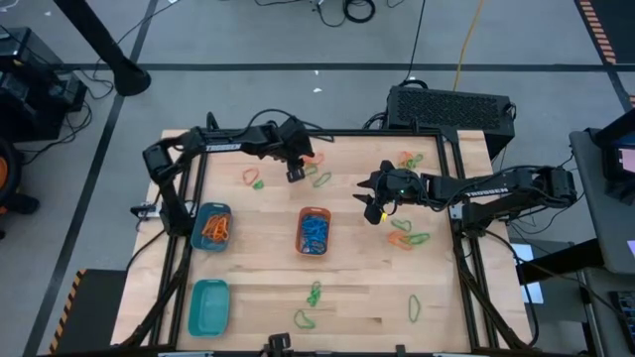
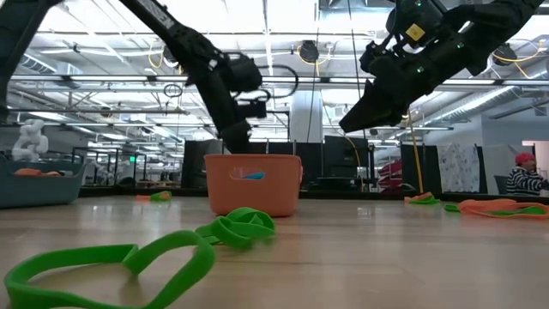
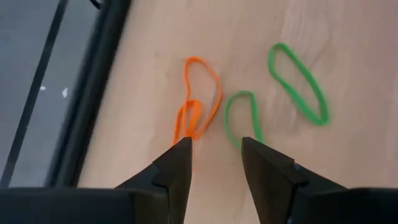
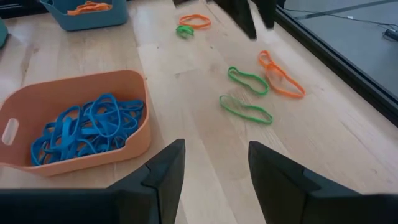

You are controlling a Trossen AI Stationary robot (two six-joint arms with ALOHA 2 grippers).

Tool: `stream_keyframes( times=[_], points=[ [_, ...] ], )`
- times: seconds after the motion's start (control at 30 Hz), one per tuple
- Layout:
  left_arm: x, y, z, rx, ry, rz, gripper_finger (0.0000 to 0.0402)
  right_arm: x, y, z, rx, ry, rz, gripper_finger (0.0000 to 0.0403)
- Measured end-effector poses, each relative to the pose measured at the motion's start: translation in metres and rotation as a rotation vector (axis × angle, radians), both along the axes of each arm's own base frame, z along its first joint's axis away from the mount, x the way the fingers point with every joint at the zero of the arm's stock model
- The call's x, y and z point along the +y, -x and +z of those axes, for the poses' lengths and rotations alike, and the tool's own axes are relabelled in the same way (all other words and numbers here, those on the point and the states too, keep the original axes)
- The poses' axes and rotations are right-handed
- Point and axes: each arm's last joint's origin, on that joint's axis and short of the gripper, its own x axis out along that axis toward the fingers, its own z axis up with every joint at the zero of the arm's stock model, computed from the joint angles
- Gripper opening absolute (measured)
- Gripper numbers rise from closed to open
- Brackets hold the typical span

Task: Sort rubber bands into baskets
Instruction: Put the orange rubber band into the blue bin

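Note:
My left gripper [image 1: 296, 173] stands open near the table's far edge, fingers slanting down above an orange rubber band [image 3: 200, 99] and a green rubber band [image 3: 240, 118]; a second green band [image 3: 298, 84] lies just beyond. One fingertip shows right by the orange band's doubled end; no touch shows. My right gripper [image 1: 373, 208] hangs open and empty above the table, right of the orange basket [image 4: 74, 81], which holds blue bands [image 4: 87, 127]. A blue basket [image 1: 198, 213] at the left holds orange bands. A teal basket [image 1: 208, 305] stands at the near left.
Loose bands lie scattered: an orange and a green one [image 1: 253, 178] at the far left, orange and green ones [image 1: 402, 238] right of my right gripper, green ones [image 1: 314, 294] near the front edge. A dark frame rail [image 3: 93, 81] runs along the far edge.

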Motion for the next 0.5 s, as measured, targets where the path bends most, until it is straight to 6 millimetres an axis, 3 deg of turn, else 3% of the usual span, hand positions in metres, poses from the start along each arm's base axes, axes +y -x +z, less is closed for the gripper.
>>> stream_keyframes(
  times=[0.2,0.5],
  points=[
    [0.019,0.002,-0.036,0.09,0.037,0.013,0.0148,0.0,0.0,0.0,0.0,0.0,0.0,0.0169],
    [0.044,0.014,-0.048,0.08,0.066,0.019,0.0148,0.0,0.0,0.0,0.006,0.016,0.009,0.0169]
  ],
)
